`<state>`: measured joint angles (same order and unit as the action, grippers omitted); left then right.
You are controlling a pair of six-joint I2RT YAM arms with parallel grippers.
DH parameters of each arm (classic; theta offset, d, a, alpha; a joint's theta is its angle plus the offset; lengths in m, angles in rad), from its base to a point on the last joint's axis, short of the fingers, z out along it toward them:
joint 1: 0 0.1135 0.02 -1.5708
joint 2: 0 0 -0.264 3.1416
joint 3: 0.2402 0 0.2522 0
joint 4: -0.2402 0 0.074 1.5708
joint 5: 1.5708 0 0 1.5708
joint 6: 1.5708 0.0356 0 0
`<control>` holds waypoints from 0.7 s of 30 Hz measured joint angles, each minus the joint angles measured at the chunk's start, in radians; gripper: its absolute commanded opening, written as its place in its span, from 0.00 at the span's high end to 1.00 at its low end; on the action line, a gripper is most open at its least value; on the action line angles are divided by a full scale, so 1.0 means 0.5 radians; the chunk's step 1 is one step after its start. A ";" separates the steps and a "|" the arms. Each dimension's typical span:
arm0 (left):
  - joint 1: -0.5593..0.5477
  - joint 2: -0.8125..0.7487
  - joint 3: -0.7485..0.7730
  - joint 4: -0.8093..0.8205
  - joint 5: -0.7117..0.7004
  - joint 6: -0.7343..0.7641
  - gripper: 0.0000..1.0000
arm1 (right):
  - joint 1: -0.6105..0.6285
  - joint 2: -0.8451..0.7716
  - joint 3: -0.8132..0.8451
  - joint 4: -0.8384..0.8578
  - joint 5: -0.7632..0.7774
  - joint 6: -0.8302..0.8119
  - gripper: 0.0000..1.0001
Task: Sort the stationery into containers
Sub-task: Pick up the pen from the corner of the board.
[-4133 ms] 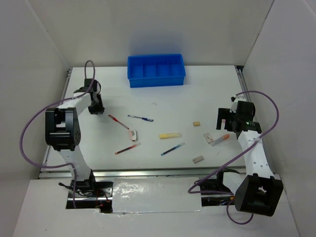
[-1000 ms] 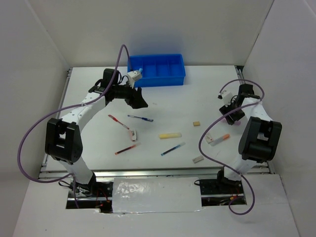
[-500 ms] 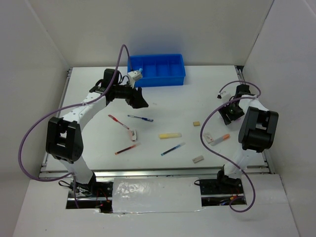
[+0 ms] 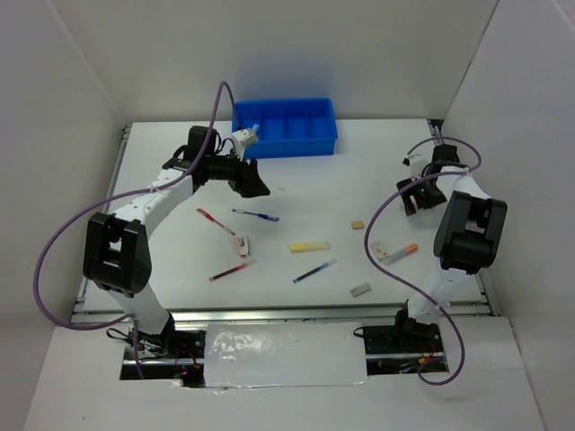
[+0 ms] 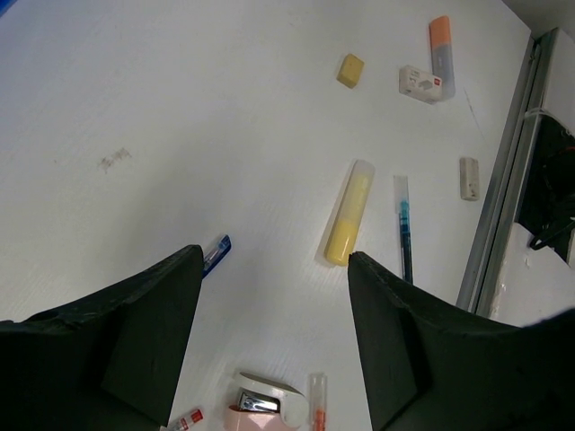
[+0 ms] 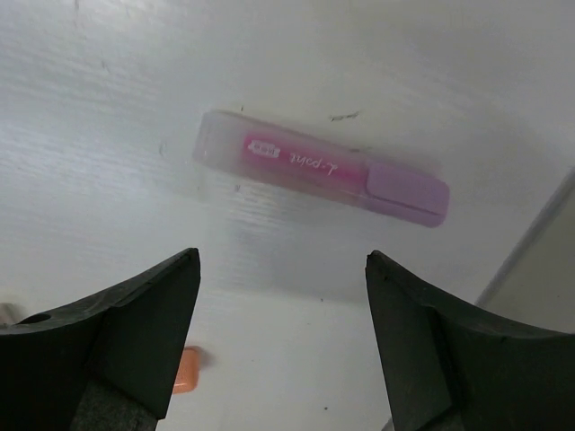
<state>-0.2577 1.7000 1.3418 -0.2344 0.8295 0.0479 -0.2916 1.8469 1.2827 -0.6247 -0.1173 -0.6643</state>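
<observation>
The blue tray (image 4: 285, 127) with its compartments stands at the back of the table. My left gripper (image 4: 254, 184) hovers in front of it, open and empty (image 5: 274, 260). Beyond its fingers lie a yellow bar (image 5: 349, 214), a blue pen's tip (image 5: 214, 255), a teal pen (image 5: 403, 226), a beige eraser (image 5: 350, 70) and an orange-tipped marker (image 5: 440, 56). My right gripper (image 4: 415, 199) is open at the right side (image 6: 283, 265), above a pink highlighter (image 6: 321, 167) that lies flat, untouched. A red pen (image 4: 216, 222) and another red pen (image 4: 233, 269) lie at the left.
A pink-and-white stapler-like item (image 5: 260, 402) lies just under the left gripper. White erasers (image 4: 379, 249) (image 4: 360, 289) rest at the right front. The table's metal rail (image 5: 503, 206) runs along the near edge. White walls close in both sides.
My right gripper is slightly less open and has shifted slightly toward the back. The left arm has moved up and to the right.
</observation>
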 measured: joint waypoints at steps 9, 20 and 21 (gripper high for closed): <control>0.021 0.000 -0.124 0.038 -0.011 -0.009 0.24 | -0.025 -0.111 0.113 -0.131 -0.122 0.745 0.17; 0.023 0.000 -0.140 0.085 -0.044 -0.060 0.25 | -0.080 -0.107 0.134 -0.121 0.205 1.813 0.20; 0.023 0.000 -0.153 0.093 -0.047 -0.060 0.25 | -0.080 -0.099 0.134 -0.114 0.246 1.865 0.20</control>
<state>-0.2462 1.7000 1.2652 -0.1879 0.8062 0.0177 -0.3317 1.7973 1.3495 -0.6819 0.0059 0.2684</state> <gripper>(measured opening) 0.753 0.799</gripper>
